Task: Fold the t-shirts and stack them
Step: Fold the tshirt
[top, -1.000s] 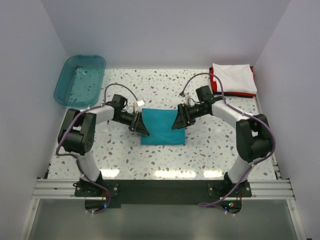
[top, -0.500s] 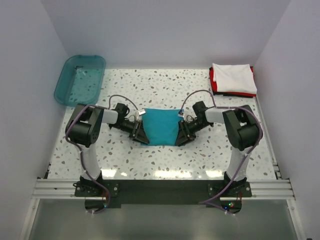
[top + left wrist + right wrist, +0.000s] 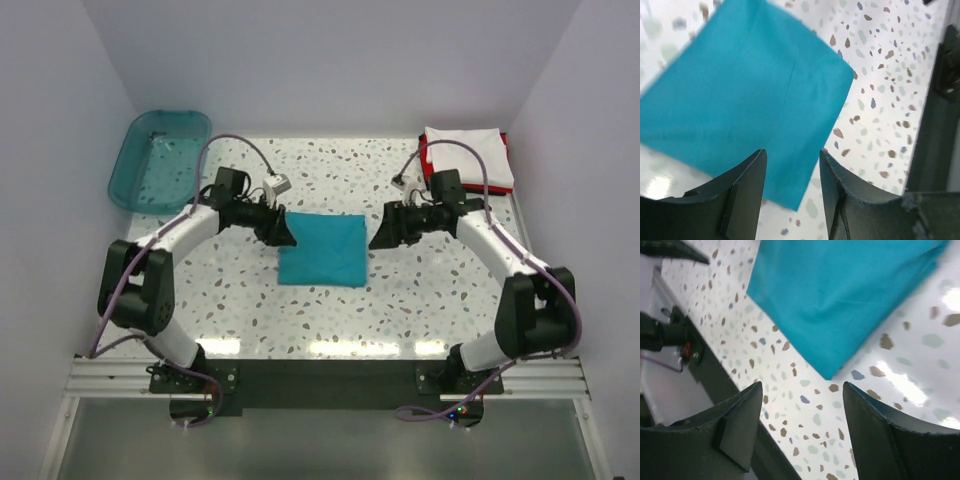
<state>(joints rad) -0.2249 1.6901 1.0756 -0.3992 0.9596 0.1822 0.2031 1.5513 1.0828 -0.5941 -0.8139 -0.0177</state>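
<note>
Backed off either side of teal t-shirt (image 3: 322, 250) with jaws parted, empty; left flat on counter (image 3: 420, 290), folded, ready for stacking.

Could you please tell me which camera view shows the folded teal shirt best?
The top view: the teal shirt appears there whole, as a complete rectangle with all four edges visible. Each wrist view cuts it off at the frame's edge, showing only part.

The white t-shirt (image 3: 466, 157) hides most of the red t-shirt (image 3: 429, 168) beneath it.
</note>
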